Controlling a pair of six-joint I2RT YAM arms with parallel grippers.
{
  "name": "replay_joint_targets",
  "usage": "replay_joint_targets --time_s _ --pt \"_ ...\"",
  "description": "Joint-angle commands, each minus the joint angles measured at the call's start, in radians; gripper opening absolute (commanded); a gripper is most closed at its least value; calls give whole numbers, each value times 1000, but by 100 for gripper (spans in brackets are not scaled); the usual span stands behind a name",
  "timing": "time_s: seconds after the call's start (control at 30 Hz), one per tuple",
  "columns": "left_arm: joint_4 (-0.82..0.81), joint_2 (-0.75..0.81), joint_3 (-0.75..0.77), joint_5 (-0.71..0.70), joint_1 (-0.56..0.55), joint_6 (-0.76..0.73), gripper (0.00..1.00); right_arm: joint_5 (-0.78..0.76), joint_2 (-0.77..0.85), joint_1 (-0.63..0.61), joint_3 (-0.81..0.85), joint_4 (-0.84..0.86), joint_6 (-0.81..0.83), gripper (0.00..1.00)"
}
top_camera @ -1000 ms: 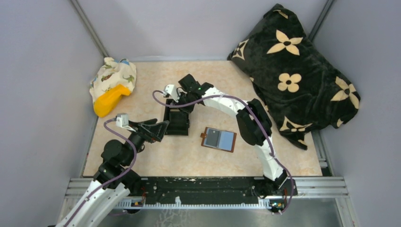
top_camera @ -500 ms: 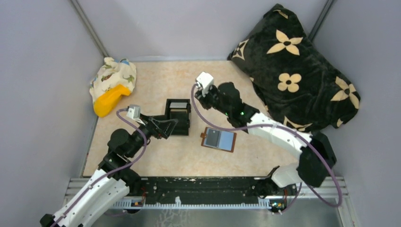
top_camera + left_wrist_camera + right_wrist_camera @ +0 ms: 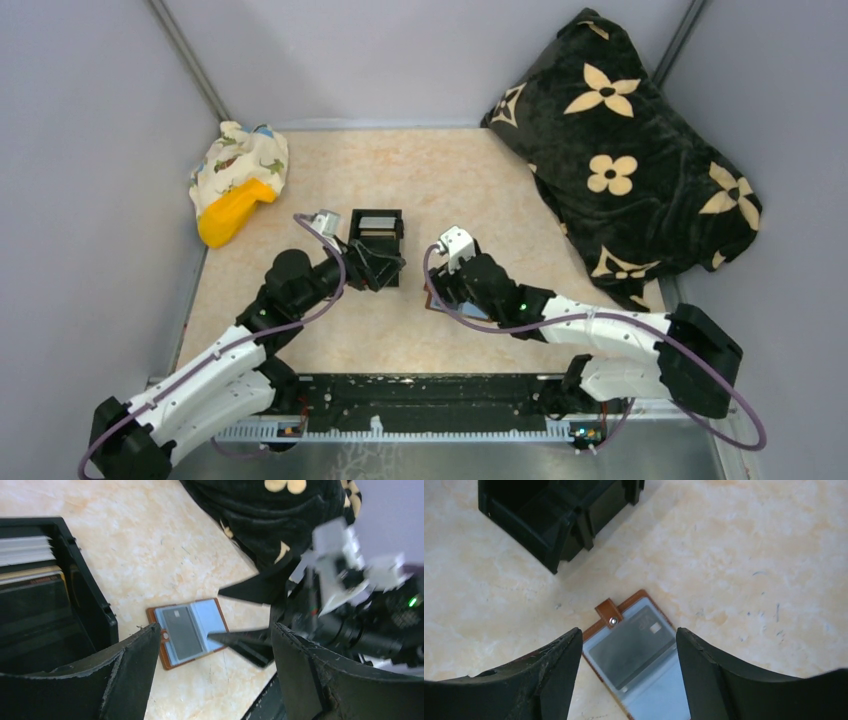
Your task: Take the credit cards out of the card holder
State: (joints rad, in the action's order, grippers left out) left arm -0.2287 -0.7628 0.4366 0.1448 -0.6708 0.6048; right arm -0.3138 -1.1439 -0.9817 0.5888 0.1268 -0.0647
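Currently my right hand (image 3: 628,632) hangs wide over the open card holder (image 3: 651,685), middle of desk (image 3: 749,555); I expect limp leather and a stiff, slick card (image 3: 631,652), so pinch its edge.

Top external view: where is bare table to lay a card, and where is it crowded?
Bare: far strip behind the black tray, between printed cloth and black cushion. Crowded: centre, where left gripper and right gripper hang by tray and card holder.

Black tray (image 3: 544,540), flowered blanket (image 3: 620,150)
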Motion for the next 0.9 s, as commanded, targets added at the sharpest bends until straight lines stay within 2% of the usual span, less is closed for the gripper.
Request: replay_joint_targets --time_s 0.0,0.3,0.5,0.87 --pt "71 35 69 -74 -3 -28 86 -175 -86 -74 2 28 -108 70" --pt "86 71 40 -90 -1 -13 86 -183 -264 -87 49 29 -133 71" --pt "93 72 34 -99 -1 -17 86 -144 -311 -87 36 96 -154 71" --pt "90 70 25 -99 -1 -13 86 -102 -360 -88 34 105 -169 72"
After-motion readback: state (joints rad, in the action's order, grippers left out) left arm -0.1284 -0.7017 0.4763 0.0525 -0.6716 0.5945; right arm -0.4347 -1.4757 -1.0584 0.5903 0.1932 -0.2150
